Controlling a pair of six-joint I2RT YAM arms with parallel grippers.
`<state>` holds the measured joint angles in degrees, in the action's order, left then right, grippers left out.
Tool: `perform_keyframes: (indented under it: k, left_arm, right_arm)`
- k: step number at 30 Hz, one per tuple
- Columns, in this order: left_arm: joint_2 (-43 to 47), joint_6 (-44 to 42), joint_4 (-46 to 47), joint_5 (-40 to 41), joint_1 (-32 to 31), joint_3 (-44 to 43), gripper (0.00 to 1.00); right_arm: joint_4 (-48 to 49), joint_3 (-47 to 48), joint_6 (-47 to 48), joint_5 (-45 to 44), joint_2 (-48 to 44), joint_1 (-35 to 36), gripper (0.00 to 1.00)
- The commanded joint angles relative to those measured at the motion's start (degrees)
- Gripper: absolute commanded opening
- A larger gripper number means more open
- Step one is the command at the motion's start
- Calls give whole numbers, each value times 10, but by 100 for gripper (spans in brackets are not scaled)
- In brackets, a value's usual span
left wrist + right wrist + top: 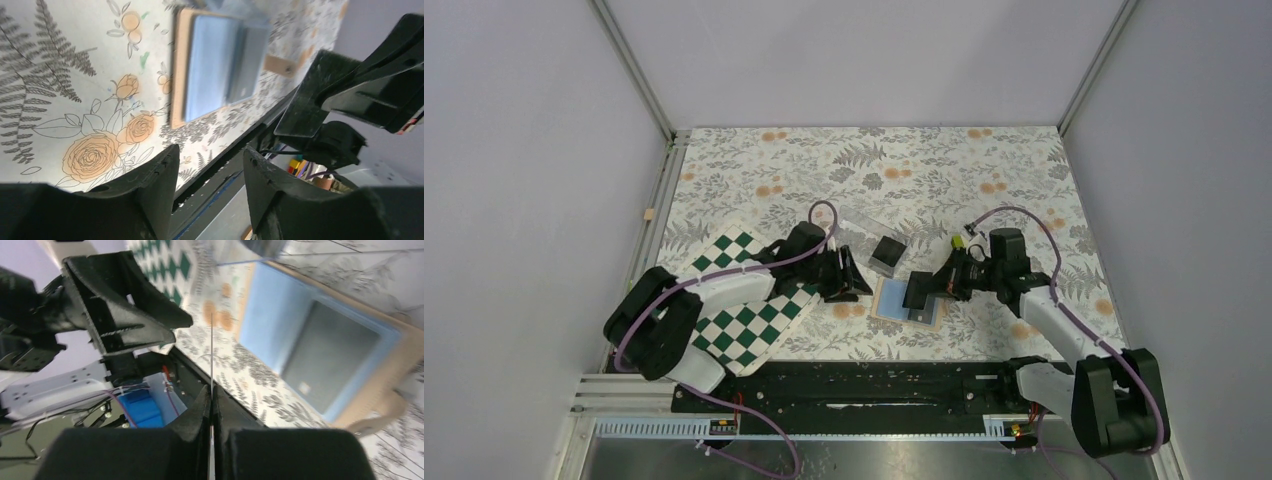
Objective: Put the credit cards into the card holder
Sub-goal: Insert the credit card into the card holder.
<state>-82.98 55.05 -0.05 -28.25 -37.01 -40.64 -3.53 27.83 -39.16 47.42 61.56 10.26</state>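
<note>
The right gripper (211, 390) is pressed together on a credit card (211, 340). In its wrist view the card shows only edge-on, as a thin pale line running straight out from between the fingertips. From above, the same card is a black rectangle sticking out of the gripper toward the left arm. Its long axis lies roughly in line with the fingers, and it hangs over the back right part of the open card holder (890, 296); whether it touches the lining cannot be told. The holder lies flat and spread open between the two arms. It has a light blue lining facing up, a tan border around it and a small tan clasp tab (385, 410) at the edge nearest the right arm. A second credit card (330, 357) lies flat on the blue lining in the half on the right arm's side. It is dark grey with a small pale mark near one corner, and its edges are square with the holder's. The left gripper (210, 155) sits just beside the holder's left edge with its fingers apart and nothing between them, pointing across the holder. Just behind the holder is a clear plastic box (864, 222) with something dark in it. A green-and-white chequered board (754, 315) lies under the left arm on the floral tabletop (824, 160).
</note>
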Motion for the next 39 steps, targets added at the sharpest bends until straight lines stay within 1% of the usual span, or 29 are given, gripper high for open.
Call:
perform_keyframes:
  k: [1,9,16,21,24,39]
  left_arm:
    - [-49,5,46,30,-33,9,48]
    - [-93,3,50,56,-36,-1,36]
    - [-127,-3,51,59,-37,-13,29]
    - [-144,-5,50,58,-43,-20,22]
    - [-151,-6,50,55,-46,-23,18]
    - [-173,-1,50,52,-62,-38,9]
  right_arm:
    - [-28,-8,66,-66,34,-4,0]
    - [53,-15,56,-123,81,-5,0]
    - [109,-29,49,-145,122,-6,0]
    - [168,-38,27,-120,165,-6,0]
    - [186,-43,12,-113,175,-5,0]
    - [266,-82,-40,-58,202,-4,0]
